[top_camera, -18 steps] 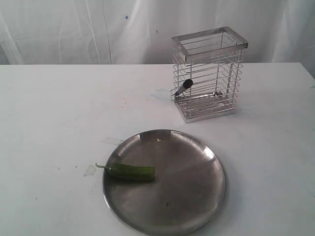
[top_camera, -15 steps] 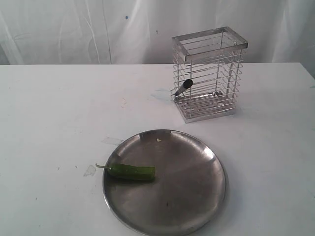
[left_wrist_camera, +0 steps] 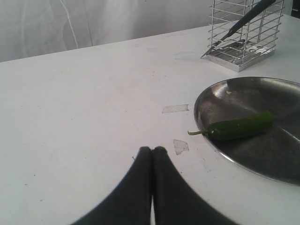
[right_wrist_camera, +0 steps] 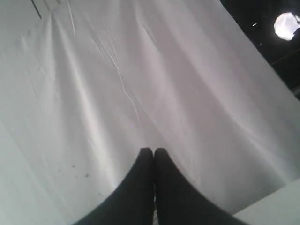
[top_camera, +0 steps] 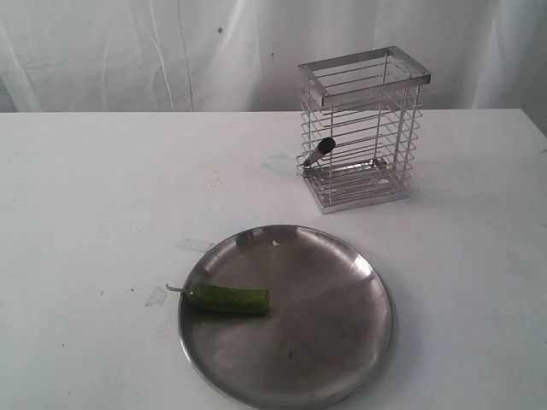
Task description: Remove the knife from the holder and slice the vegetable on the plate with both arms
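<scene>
A round steel plate (top_camera: 325,359) lies at the front of the white table, with a green vegetable (top_camera: 229,298) on its left part, stem pointing left. Behind it stands the wire holder (top_camera: 363,128); the knife's black handle (top_camera: 319,153) pokes out through its left side. In the left wrist view the knife (left_wrist_camera: 239,24) leans inside the holder (left_wrist_camera: 246,47), and the vegetable (left_wrist_camera: 239,126) rests on the plate (left_wrist_camera: 206,103). My left gripper (left_wrist_camera: 152,149) is shut and empty over the bare table, short of the plate. My right gripper (right_wrist_camera: 153,150) is shut and empty, facing the white curtain. Neither arm shows in the exterior view.
Two bits of clear tape (top_camera: 195,245) stick to the table (top_camera: 102,188) left of the plate. A white curtain (top_camera: 128,51) hangs behind the table. The table's right edge (top_camera: 534,124) lies well to the right of the holder.
</scene>
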Controlling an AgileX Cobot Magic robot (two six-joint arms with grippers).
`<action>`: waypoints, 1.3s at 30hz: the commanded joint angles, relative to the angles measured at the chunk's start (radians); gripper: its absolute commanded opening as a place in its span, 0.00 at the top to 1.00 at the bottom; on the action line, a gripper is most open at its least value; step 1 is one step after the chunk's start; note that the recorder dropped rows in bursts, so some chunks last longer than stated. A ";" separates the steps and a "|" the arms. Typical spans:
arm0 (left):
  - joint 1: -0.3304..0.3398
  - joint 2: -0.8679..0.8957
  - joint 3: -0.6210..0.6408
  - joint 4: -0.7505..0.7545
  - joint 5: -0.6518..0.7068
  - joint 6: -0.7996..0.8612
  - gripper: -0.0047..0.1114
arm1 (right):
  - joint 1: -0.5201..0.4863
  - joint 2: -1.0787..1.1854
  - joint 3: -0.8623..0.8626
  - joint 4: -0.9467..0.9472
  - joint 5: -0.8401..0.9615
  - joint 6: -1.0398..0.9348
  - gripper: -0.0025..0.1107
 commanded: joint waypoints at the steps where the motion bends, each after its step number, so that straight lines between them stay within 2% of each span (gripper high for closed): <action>1: 0.002 -0.004 0.003 -0.010 0.008 0.003 0.96 | 0.010 0.001 -0.129 -0.277 0.289 0.255 0.98; 3: 0.002 -0.004 0.003 -0.010 0.008 0.003 0.96 | 0.028 0.027 -0.239 -0.359 0.448 0.276 0.98; 5: 0.002 -0.004 0.003 -0.010 0.008 0.003 0.96 | 0.053 0.104 -0.369 -0.356 0.581 0.197 0.98; 11: 0.002 -0.004 0.003 -0.010 0.008 0.003 0.96 | 0.114 0.464 -0.714 -0.160 0.971 -0.128 0.98; 14: 0.002 -0.004 0.003 -0.010 0.008 0.003 0.96 | 0.126 0.674 -0.825 -0.071 1.087 -0.214 0.95; 16: 0.002 -0.004 0.003 -0.010 0.008 0.003 0.96 | 0.128 0.778 -0.865 -0.028 1.077 -0.254 0.88; 19: 0.002 -0.004 0.003 -0.010 0.008 0.003 0.96 | 0.128 0.928 -0.896 0.040 1.017 -0.276 0.72; 22: 0.002 -0.004 0.003 -0.010 0.008 0.003 0.96 | 0.128 1.076 -0.907 0.217 1.001 -0.304 0.54; 24: 0.002 -0.004 0.003 -0.010 0.008 0.003 0.96 | 0.128 1.155 -0.907 0.363 0.988 -0.363 0.47; 27: 0.002 -0.004 0.003 -0.010 0.008 0.003 0.96 | 0.128 1.263 -0.907 0.591 0.911 -0.441 0.44; 32: 0.002 -0.004 0.003 -0.010 0.008 0.003 0.96 | 0.131 1.398 -0.963 0.697 0.850 -0.458 0.44; 39: 0.002 -0.004 0.003 -0.010 0.008 0.003 0.96 | 0.198 1.510 -1.024 0.815 0.800 -0.561 0.44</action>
